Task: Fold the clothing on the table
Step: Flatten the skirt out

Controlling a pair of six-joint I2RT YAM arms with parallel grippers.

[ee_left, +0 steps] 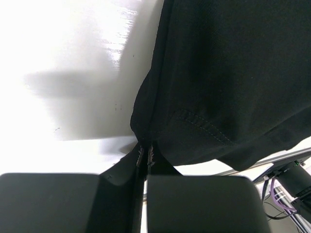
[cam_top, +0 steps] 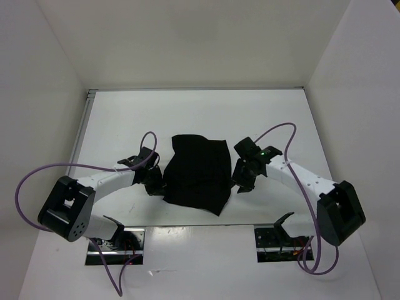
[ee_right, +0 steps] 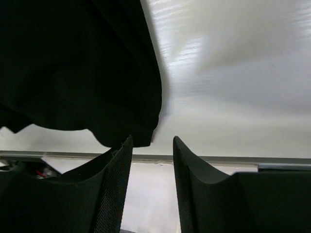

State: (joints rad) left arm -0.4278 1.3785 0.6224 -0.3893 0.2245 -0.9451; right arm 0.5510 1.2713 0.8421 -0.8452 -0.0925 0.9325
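A: Where's the clothing (cam_top: pixel 197 175)?
B: Middle of the table (cam_top: pixel 187 112), limp and light. My left pincer (ee_left: pixel 145 153) is clamped on its edge; my right pincer (ee_right: pixel 152 140) gapes, holding nothing. I'd take the hem toward the table's right side.

Three plain white walls close the scene in: a back wall (cam_top: pixel 200 37) across the far side, with a left wall (cam_top: pixel 31 94) and a right wall (cam_top: pixel 365 69) slanting in from either side. Two shiny metal plates lie along the near edge, the left plate (cam_top: pixel 134 240) and the right plate (cam_top: pixel 269 240). A bit of red wiring (ee_right: pixel 43 171) shows in the right wrist view. The left purple cable (cam_top: pixel 62 165) and the right purple cable (cam_top: pixel 281 124) arc in wide loops
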